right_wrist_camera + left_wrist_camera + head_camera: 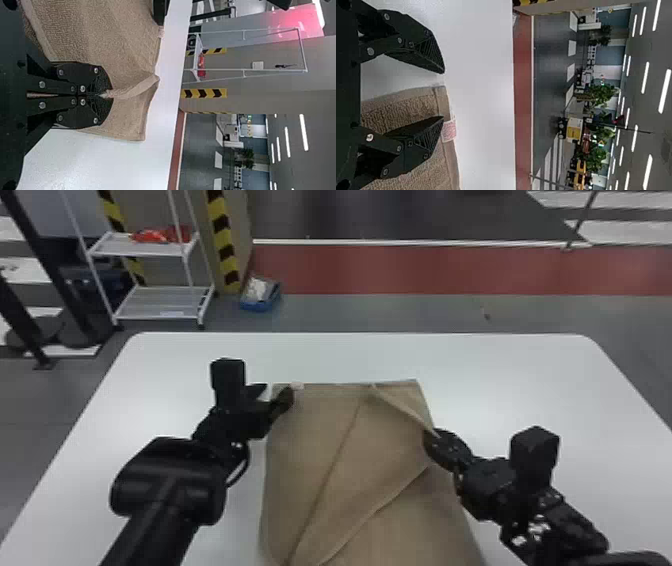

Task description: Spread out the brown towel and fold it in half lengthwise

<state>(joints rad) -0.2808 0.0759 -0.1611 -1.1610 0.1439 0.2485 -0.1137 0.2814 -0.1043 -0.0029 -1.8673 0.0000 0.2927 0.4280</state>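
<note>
Towel (310, 430), brown terry cloth, lying on white round-cornered table (510, 370) between robot's arms, loose diagonal folds running down its middle toward near side. Left black two-fingered gripper (272, 394) at far left corner, fingers spread wide, one over cloth beside small white tag (449, 131), other out past towel's edge. Right black gripper (431, 434) at right edge, fingers pressed together, pinching raised fold of towel. Beyond table, white metal rack (160, 302), red items (152, 236) on upper shelf; blue bin (257, 307) on floor.
</note>
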